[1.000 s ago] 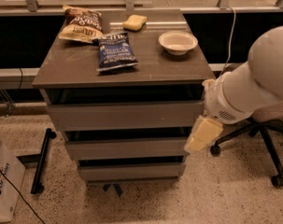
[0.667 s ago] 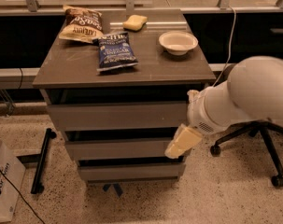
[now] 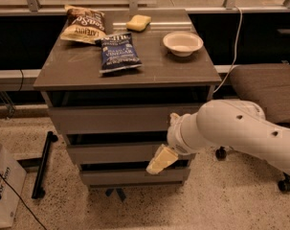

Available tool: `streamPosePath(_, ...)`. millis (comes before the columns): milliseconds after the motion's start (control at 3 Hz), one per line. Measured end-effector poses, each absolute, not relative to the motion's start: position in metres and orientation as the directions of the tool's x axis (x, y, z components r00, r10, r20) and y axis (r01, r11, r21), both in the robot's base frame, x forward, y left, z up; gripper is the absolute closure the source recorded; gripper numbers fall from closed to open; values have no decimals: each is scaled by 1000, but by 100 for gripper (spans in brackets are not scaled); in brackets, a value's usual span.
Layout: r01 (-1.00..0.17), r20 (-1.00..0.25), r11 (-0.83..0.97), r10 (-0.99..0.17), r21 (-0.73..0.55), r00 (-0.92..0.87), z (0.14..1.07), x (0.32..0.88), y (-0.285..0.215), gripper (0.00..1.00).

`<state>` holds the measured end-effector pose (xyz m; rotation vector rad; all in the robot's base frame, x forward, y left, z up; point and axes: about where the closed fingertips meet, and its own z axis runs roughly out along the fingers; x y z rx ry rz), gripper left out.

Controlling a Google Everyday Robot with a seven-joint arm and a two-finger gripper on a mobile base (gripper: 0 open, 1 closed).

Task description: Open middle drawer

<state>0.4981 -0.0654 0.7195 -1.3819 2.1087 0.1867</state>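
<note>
Plainly, the gripper (image 3: 161,161) hung at the lower right of the middle drawer (image 3: 111,153), whose shut front stretched left of it. It was open and holding nothing. It might catch the bottom drawer (image 3: 130,177) just beneath instead; the arm (image 3: 230,128) hid the contact.

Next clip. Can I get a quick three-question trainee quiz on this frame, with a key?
1. How many snack bags lie on the cabinet top?
2. True or false: the middle drawer is pulled out.
3. Where is the gripper? A) above the cabinet top B) low at the middle drawer's front, right of centre C) out of view

Key
1. Two: a blue bag and a brown bag.
2. False; it looks closed.
3. B
</note>
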Motion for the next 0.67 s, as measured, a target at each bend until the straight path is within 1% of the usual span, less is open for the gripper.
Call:
streamPosePath(333, -883, -566, 443, -773, -157, -287, 668, 508, -52, 0)
streamPosePath(667, -881, -562, 447, -773, -155, -293, 667, 509, -52, 0)
